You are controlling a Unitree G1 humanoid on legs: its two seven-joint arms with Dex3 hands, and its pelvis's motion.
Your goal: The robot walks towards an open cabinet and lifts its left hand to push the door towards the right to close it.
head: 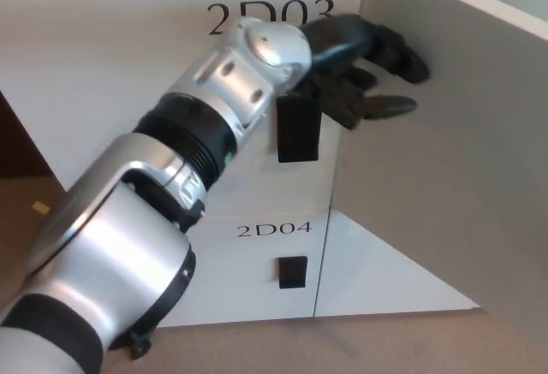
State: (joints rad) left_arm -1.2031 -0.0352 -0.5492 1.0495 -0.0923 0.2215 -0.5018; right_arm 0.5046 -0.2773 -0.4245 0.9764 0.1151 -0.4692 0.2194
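Note:
My left arm reaches up from the lower left across the white cabinet front. Its black left hand (364,70) is open, fingers spread, with the fingertips (402,104) against or just at the inner face of the open grey cabinet door (454,160). That door stands out from its hinge line near the upper middle and fills the right side of the head view. My right hand is out of sight.
The cabinet front carries the labels 2D03 (270,16) and 2D04 (274,229), each with a black recessed handle (298,128) below. A brown floor (34,220) shows at the left beside the cabinet, with carpet along the bottom.

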